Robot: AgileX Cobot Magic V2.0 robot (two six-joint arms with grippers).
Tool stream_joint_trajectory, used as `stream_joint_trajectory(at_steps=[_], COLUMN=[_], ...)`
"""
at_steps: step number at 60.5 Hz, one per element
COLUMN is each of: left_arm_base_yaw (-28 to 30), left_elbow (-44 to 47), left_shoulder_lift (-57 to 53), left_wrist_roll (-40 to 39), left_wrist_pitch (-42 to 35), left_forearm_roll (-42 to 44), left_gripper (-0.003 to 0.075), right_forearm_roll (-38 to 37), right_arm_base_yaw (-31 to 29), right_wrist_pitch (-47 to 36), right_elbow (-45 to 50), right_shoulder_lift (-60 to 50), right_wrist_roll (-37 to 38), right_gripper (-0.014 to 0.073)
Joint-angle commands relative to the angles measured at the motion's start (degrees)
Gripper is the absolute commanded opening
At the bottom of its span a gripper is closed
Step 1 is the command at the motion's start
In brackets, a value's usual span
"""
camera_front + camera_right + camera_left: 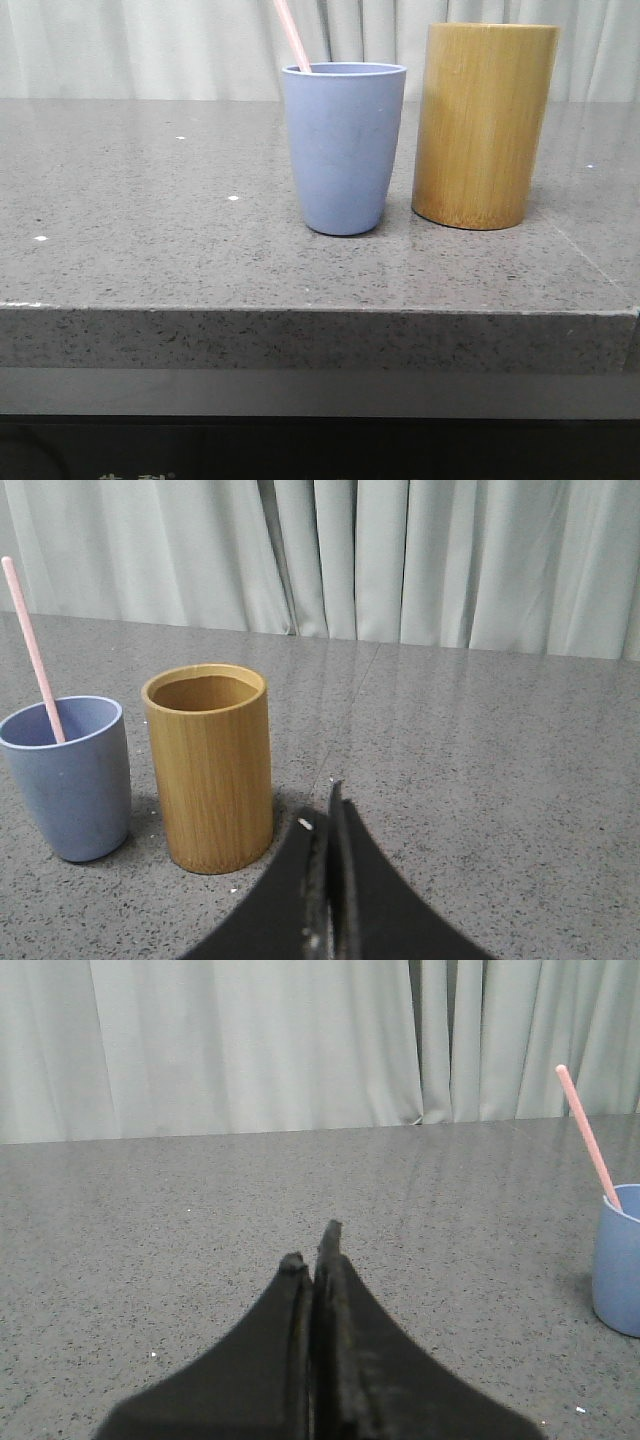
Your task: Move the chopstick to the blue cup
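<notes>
Your pink chopstick (293, 35) stands inside the blue cup (343, 150), leaning toward 11 o'clock.

Its top is cut off in the front view, its bottom hidden. The bamboo cup (483, 125) stands just beside, at 3 o'clock. Your left gripper (312, 1245) and right gripper (321, 808) are both pinched together, holding nothing.

A speckled grey stone table (150, 230) bore a lavender-blue tumbler (343, 148) beside a bamboo cylinder (484, 125), both ahead of the right gripper (325, 815).
</notes>
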Motion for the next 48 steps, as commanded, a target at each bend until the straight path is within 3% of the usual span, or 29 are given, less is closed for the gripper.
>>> stream_joint_trajectory(at_steps=[1,23,48], left_arm_base_yaw=[0.16,0.16,6.29], left_elbow=[-1.31,-0.80,12.92], left_shoulder_lift=[0.87,0.87,-3.70], left_wrist_roll=[-0.62,-0.62,-1.84], left_wrist_pitch=[-4.84,-5.67,-14.03], left_forearm_roll=[-0.67,-0.81,-0.64], left_gripper=[-0.0019,-0.0019,-0.0019], right_forearm_roll=[0.27,0.27,0.27], right_arm_base_yaw=[-0.38,-0.38,-0.38], right_wrist_pitch=[-4.95,-4.95,-4.95], right_elbow=[-1.38,-1.38,-1.38], right_shoulder_lift=[0.64,0.64,0.71], right_wrist_roll=[-0.39,-0.39,-0.39], right_gripper=[-0.0087,-0.0087,-0.0087])
